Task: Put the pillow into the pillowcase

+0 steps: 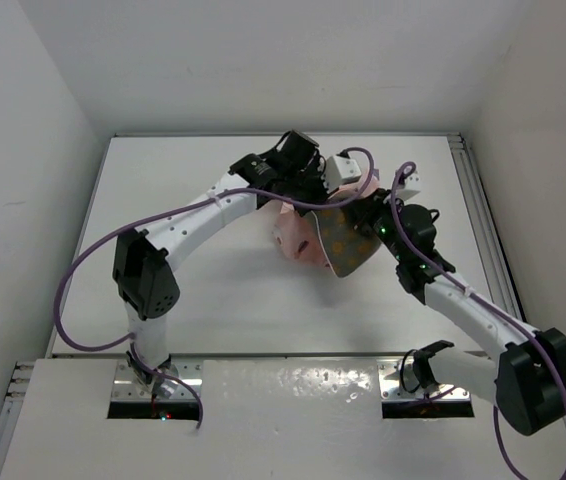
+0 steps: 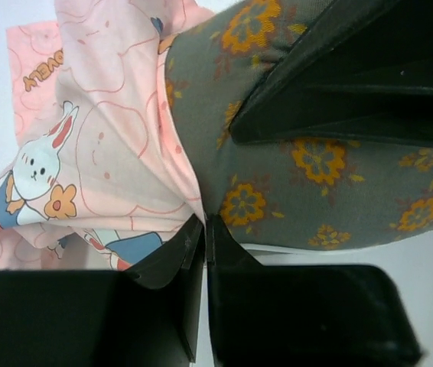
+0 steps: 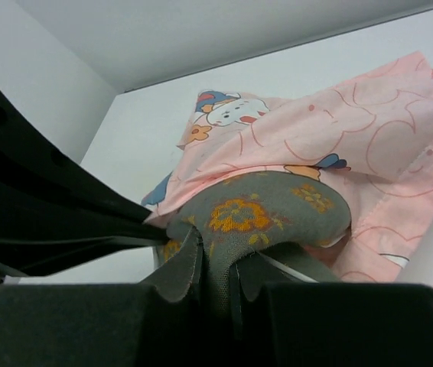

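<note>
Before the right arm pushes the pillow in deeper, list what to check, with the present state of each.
1. Grip of the left claw on the pillowcase edge: ok, shut on it.
2. Grip of the right claw on the pillow: ok, shut on its near end.
3. Far end of the pillow under the pillowcase: ok in the right wrist view.
4. Pillow fully inside: not ok, much of it is bare.
5. Pillowcase lying smooth: not ok, bunched in folds beside the left claw.
6. Lower layer of the opening beneath the pillow: cannot tell.
</note>
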Robot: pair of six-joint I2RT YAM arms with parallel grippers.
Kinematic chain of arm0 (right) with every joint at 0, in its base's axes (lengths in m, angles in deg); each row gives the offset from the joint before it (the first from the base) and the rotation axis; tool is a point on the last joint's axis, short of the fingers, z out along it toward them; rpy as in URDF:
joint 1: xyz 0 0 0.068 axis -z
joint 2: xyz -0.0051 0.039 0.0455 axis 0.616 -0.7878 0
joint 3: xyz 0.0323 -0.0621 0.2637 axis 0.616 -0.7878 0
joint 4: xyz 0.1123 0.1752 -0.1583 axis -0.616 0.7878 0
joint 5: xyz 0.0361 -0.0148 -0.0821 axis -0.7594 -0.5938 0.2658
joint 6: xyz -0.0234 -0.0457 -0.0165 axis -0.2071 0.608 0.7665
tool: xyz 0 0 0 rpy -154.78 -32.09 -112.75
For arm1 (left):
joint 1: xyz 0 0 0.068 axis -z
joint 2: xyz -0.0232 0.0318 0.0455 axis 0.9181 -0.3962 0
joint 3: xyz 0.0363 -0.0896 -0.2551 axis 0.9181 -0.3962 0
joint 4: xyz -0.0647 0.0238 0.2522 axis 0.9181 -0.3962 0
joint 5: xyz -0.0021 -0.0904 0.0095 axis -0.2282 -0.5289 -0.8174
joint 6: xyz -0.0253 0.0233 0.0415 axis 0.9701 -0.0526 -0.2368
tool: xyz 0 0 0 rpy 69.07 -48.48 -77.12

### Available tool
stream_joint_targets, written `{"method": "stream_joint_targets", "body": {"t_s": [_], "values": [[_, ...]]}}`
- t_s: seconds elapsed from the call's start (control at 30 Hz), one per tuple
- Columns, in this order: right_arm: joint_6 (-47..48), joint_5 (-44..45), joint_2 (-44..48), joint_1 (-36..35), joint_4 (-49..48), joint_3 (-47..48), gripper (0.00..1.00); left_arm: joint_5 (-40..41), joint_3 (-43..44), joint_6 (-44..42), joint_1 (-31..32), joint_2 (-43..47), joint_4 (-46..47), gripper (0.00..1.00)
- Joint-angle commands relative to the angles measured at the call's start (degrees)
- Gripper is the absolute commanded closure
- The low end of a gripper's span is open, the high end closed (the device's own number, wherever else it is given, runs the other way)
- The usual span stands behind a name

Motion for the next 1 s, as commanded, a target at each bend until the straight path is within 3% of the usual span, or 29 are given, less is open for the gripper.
{"method": "stream_joint_targets", "body": {"t_s": [0.0,0.17,0.2,0.23,0.27,0.3,0.37,0.4,0.47,0.53,0.6,0.63,0.67,0.7,0.73,0.77,0.83,0.87,0.97], "values": [[-2.32,3.79,-0.39,0.38,-12.85,1.88,1.00,-1.96,-4.98,1.19,1.67,1.40,1.55,0.96],[-11.63,6.51,-5.67,0.21,-16.90,-3.92,1.00,-0.21,-10.18,2.77,1.05,1.22,9.28,0.98],[-12.87,6.34,-7.25,0.12,-16.21,-3.93,1.00,0.06,-11.49,4.00,0.44,0.96,11.03,0.84],[-14.53,6.25,-8.05,0.03,-14.72,-3.76,0.97,0.24,-11.94,4.62,-0.09,0.96,11.74,0.78],[-15.24,6.25,-8.75,-0.32,-12.79,-2.36,0.86,-0.02,-12.29,5.58,-0.70,0.87,12.10,0.68],[-15.77,4.94,-10.06,-0.32,-7.46,-1.48,0.67,-0.90,-12.65,7.68,-2.62,0.52,12.45,0.54],[-14.38,1.52,-11.39,-0.32,-1.29,2.72,0.48,-1.69,-12.47,9.01,-4.48,0.25,11.84,0.48],[-11.59,-2.68,-12.18,-0.32,5.09,4.14,0.39,-1.87,-12.13,9.80,-6.05,-0.01,10.45,0.42],[-7.80,-6.13,-12.36,-0.32,11.54,8.35,0.34,-1.44,-11.86,9.63,-8.25,-0.01,8.25,0.37],[-2.09,-9.92,-11.93,-0.32,20.24,10.21,0.23,-0.73,-12.29,8.41,-9.58,0.51,5.17,0.36],[3.00,-9.32,-11.05,-0.23,27.79,12.32,0.25,0.93,-15.19,7.18,-10.90,1.66,3.94,0.40],[4.16,-8.96,-9.91,0.90,30.62,12.41,0.44,1.64,-16.42,6.48,-11.08,2.10,3.93,0.47],[4.17,-8.52,-9.38,1.69,32.30,12.07,0.60,2.77,-19.56,5.60,-11.17,2.88,4.19,0.65],[3.82,-8.17,-8.68,4.14,32.32,11.54,0.76,2.79,-21.16,5.33,-11.08,3.24,4.28,0.74],[3.21,-8.60,-7.63,5.47,31.71,9.71,0.86,2.79,-22.65,5.24,-10.99,3.42,4.37,0.80],[2.60,-8.95,-7.44,6.87,30.13,8.99,0.89,2.61,-24.93,5.15,-10.73,3.42,4.37,0.88],[1.27,-10.44,-7.53,9.85,29.24,8.11,0.76,2.96,-27.75,5.15,-9.51,3.07,4.72,0.88],[1.19,-11.15,-8.22,10.48,29.50,8.02,0.58,3.57,-28.46,5.50,-8.98,2.89,4.98,0.84],[3.20,-15.19,-9.55,11.02,29.33,8.20,0.32,4.37,-30.40,6.55,-7.13,2.28,6.03,0.61]]}}
